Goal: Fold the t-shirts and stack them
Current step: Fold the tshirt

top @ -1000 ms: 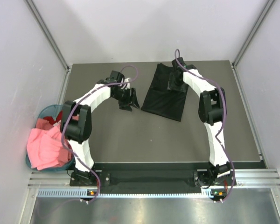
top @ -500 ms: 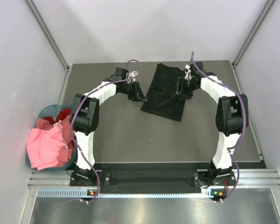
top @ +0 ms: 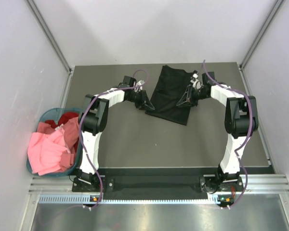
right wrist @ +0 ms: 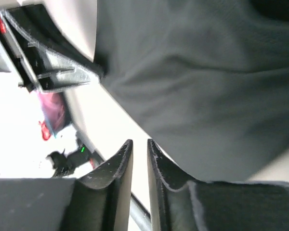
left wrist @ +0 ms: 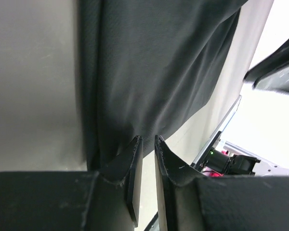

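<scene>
The black t-shirt (top: 169,94) lies folded at the back middle of the table; I also see its cloth in the left wrist view (left wrist: 159,72) and the right wrist view (right wrist: 207,96). My left gripper (top: 145,105) sits at its near left corner. Its jaws (left wrist: 145,139) are drawn to a thin slit and the cloth puckers toward the tips. My right gripper (top: 184,102) rests low over the shirt's right part. Its jaws (right wrist: 139,142) are nearly together at the cloth's edge, and whether cloth is caught does not show. Pink t-shirts (top: 50,151) and a red one (top: 65,119) lie heaped at the left.
A round teal basket (top: 38,120) beside the table's left edge holds the pink and red heap. White walls close in the table on three sides. Both arm bases stand at the near edge.
The left arm has moved in to the black shirt, to its near left corner; the right, already over the shirt, has come nearer the front. Both sets of jaws have closed from wide to a thin slit.
</scene>
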Available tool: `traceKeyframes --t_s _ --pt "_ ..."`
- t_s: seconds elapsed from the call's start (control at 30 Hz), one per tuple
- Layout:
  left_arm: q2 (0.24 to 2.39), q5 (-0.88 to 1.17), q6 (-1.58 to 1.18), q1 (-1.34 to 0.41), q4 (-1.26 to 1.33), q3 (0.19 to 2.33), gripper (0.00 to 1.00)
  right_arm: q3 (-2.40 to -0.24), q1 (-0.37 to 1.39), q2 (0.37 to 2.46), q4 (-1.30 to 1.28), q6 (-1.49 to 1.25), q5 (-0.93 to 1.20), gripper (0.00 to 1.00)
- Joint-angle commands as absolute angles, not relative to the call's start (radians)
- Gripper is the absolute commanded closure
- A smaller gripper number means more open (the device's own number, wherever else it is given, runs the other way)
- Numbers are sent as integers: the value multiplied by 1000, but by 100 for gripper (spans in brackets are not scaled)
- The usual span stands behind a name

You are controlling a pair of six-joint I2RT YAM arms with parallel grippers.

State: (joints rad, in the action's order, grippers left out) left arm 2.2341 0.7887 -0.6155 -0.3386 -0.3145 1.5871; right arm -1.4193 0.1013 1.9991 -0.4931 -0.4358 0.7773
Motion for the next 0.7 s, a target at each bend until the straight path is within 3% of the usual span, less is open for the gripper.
traceKeyframes --t_s 0.0,0.17,0.67 --pt "2207 790 -591 -337 -291 1565 79 -1404 136 2045 -448 -394 954 83" --pt "2235 747 -563 -337 -334 1572 80 -1413 185 2108 -451 -391 969 91" --pt "2258 629 -468 -337 -512 1647 81 -1377 218 2158 -500 -315 960 94"
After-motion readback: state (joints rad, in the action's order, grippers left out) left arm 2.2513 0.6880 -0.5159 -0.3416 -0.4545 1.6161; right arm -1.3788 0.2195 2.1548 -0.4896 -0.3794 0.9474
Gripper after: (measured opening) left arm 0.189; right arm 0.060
